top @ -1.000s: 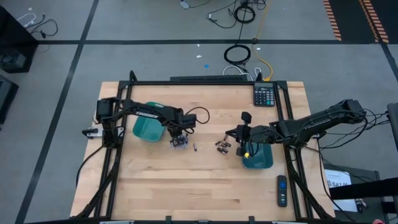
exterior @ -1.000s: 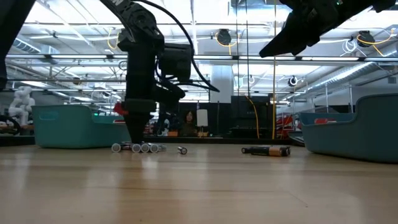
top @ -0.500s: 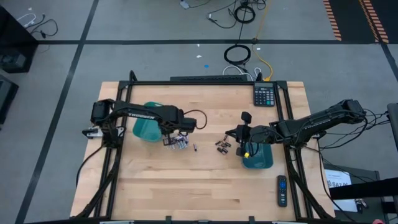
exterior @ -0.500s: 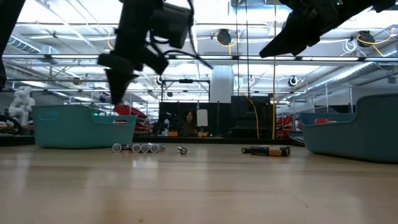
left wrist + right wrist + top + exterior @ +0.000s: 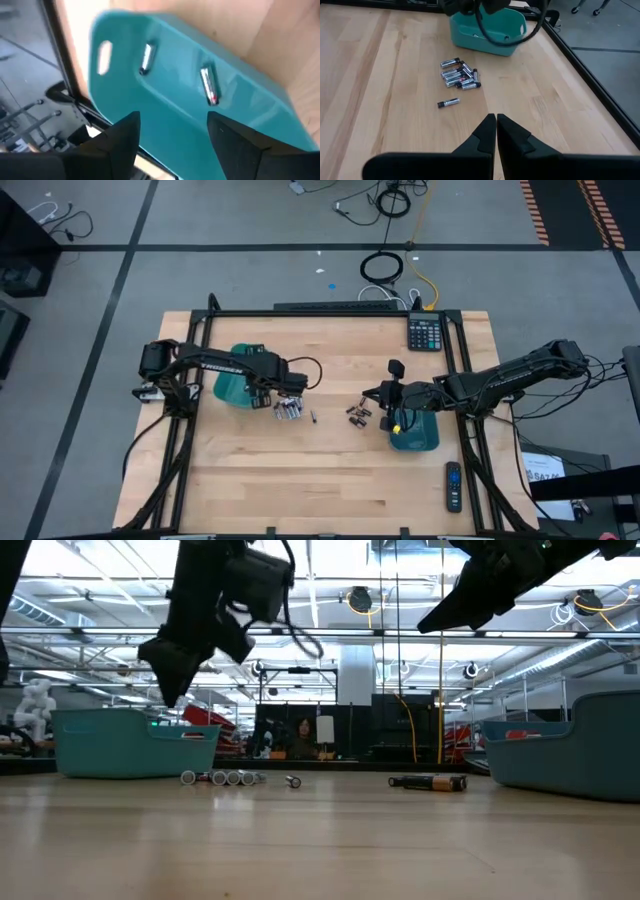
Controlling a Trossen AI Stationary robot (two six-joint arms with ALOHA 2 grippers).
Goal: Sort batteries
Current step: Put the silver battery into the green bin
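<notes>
The left gripper (image 5: 262, 391) is being held above the rim of the left teal tray (image 5: 234, 388), its jaws standing apart with nothing between them; in the left wrist view two silvery batteries in the tray (image 5: 144, 59) are being shown lying apart on the teal floor beyond the spread fingers (image 5: 122, 135). A cluster of silvery batteries (image 5: 289, 409) is lying on the bench (image 5: 320, 480) just beside that tray, with a single battery (image 5: 314, 417) a little apart from it toward the middle. The right gripper (image 5: 383, 395) is being kept raised over the bench next to the right teal tray (image 5: 415, 432), its jaws pressed together and holding nothing. A small group of dark batteries (image 5: 357, 414) is resting on the bench just in front of it. A calculator (image 5: 425, 333) is lying at the far right corner of the bench and a remote control (image 5: 453, 486) near its right front edge.
</notes>
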